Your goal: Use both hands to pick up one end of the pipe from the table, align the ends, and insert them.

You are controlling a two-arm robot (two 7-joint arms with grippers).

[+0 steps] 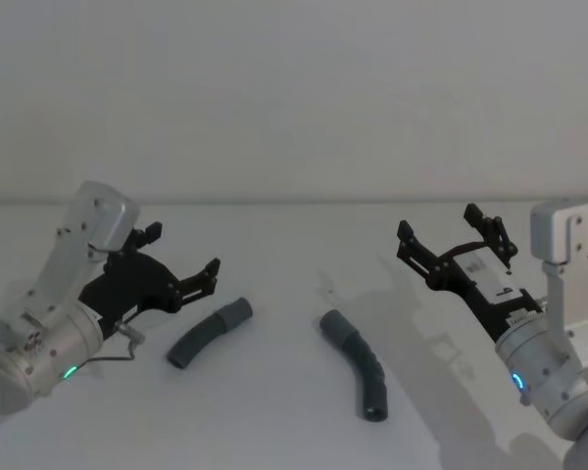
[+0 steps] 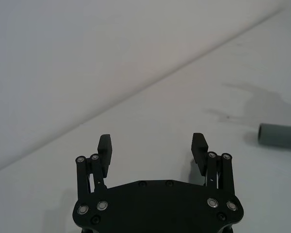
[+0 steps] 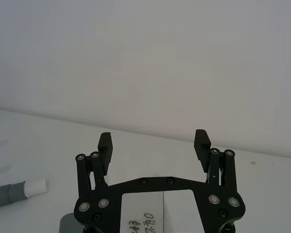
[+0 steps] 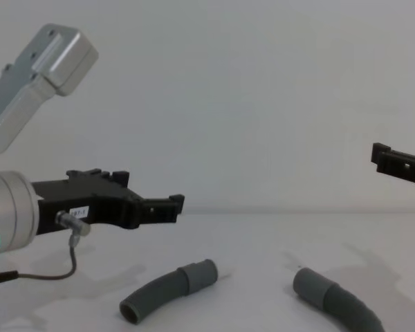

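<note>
Two dark grey ribbed pipe pieces lie on the white table [image 1: 274,421]. The left piece [image 1: 209,333] [image 4: 162,292] has its smooth cuff [image 1: 237,311] [image 2: 280,136] pointing toward the centre. A white tube tip [image 3: 36,187] on a grey cuff shows in the right wrist view. The right piece [image 1: 358,362] [image 4: 339,299] curves toward me, its cuff [image 1: 331,323] facing the left piece. My left gripper [image 1: 183,250] [image 2: 152,141] [image 4: 173,204] hovers open just left of the left piece. My right gripper [image 1: 438,223] [image 3: 153,138] [image 4: 384,158] hangs open, raised to the right of the right piece. Both are empty.
A plain pale wall [image 1: 294,98] backs the table. A thin cable [image 1: 113,357] loops from my left wrist near the table. Open white surface lies between and in front of the two pieces.
</note>
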